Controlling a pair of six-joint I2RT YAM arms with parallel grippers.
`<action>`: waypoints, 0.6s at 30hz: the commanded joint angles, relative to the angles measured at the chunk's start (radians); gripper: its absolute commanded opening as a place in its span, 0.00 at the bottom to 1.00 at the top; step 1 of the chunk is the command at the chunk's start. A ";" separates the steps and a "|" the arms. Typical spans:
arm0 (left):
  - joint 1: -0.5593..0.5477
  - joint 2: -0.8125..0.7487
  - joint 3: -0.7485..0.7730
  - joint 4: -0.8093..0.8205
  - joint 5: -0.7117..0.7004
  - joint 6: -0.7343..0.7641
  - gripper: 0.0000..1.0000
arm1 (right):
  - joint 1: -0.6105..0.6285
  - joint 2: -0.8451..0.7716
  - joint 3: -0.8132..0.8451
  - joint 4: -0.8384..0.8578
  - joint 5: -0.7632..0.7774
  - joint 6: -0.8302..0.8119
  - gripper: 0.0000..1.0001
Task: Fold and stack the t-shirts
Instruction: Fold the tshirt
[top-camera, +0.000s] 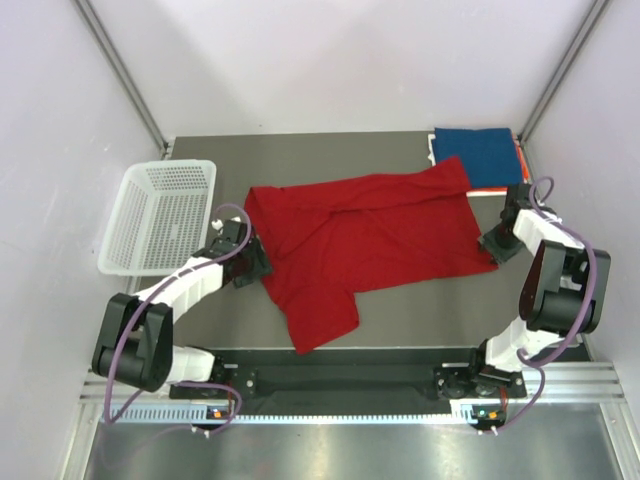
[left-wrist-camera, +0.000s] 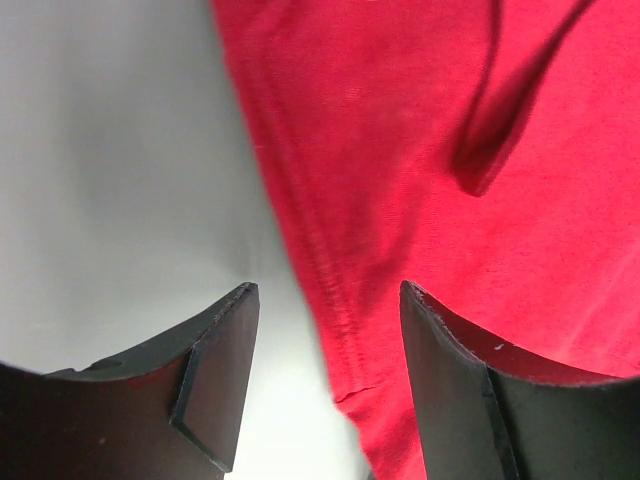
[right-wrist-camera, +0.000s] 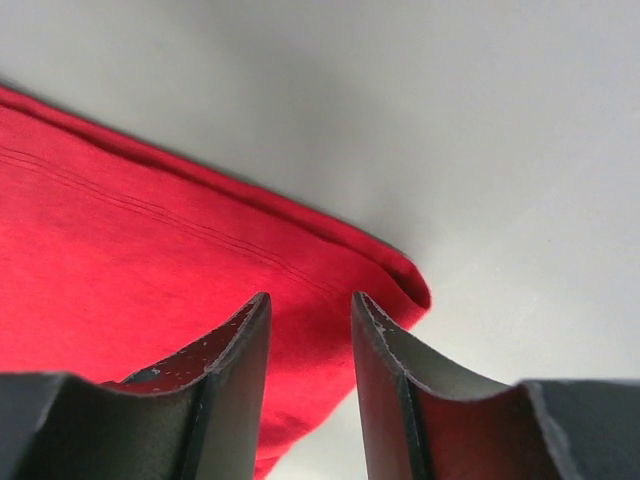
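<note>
The red t-shirt (top-camera: 370, 245) is lying across the middle of the table (top-camera: 400, 330), partly doubled over, with one sleeve trailing toward 6 o'clock. The folded dark blue shirt (top-camera: 478, 152) is sitting on the pile at 1 o'clock, with an orange shirt (top-camera: 522, 165) peeking out beneath it.

The left claw (top-camera: 248, 258) is hovering at the garment's 9 o'clock edge with its jaws standing wide and nothing between them. The right claw (top-camera: 497, 243) is sitting at the 3 o'clock corner, its jaws narrowly parted and gripping no cloth.

This looks like the pause between folds: the shirt is too broad and too rumpled to go on the pile. The next move is probably calling for both claws to pinch fresh edges and carry them across together, keeping the layers from sliding.

The overhead view is giving the whole outline, the pile and the basket (top-camera: 122, 215) at 9 o'clock. Only the left wrist view is showing the stitched hem (left-wrist-camera: 320, 255) running between the jaws, and only the right wrist view is showing the rounded corner (right-wrist-camera: 405, 285) just past the fingertips.
</note>
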 joint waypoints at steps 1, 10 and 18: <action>-0.026 0.012 -0.012 0.095 -0.034 -0.042 0.64 | -0.015 -0.045 -0.033 0.004 0.007 0.022 0.39; -0.046 0.058 -0.016 0.114 -0.085 -0.047 0.60 | -0.017 0.000 -0.076 0.052 0.011 0.044 0.40; -0.050 0.075 -0.016 0.106 -0.109 -0.032 0.49 | -0.021 -0.026 -0.052 -0.002 0.051 0.028 0.40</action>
